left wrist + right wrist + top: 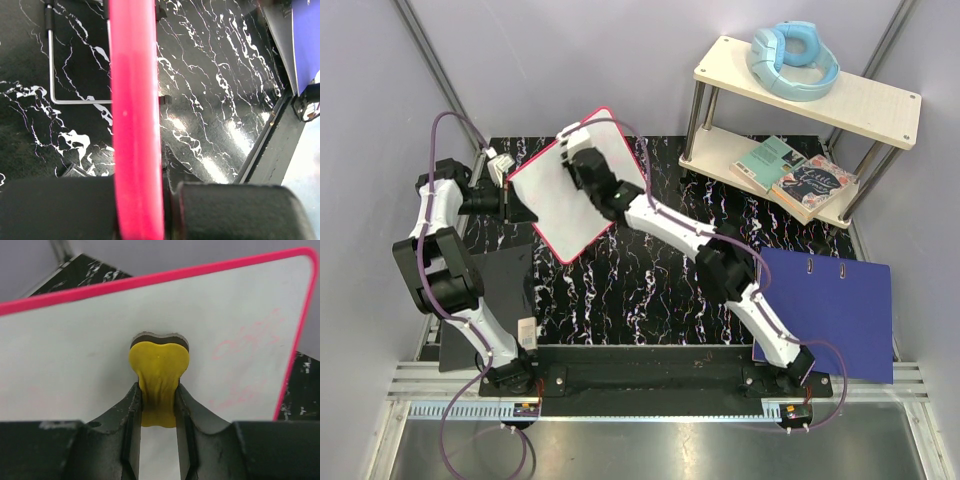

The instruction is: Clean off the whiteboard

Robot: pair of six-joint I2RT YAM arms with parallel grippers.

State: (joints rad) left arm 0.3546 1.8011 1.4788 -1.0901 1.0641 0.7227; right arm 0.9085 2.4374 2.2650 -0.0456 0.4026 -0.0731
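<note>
The whiteboard [582,190], white with a red-pink rim, is held tilted above the black marbled table. My left gripper [517,203] is shut on its left edge; in the left wrist view the rim [135,125] runs between the jaws. My right gripper [582,170] is shut on a yellow eraser [159,375] with a dark felt face, squeezed between the fingers and pressed against the board's face [75,355]. Faint pink marker traces [245,365] remain on the board to the eraser's right.
A blue folder [830,310] lies at the right front. A two-level shelf [800,120] at the back right carries blue headphones [792,58] and books [800,178]. A black flat panel [495,300] lies at the left front.
</note>
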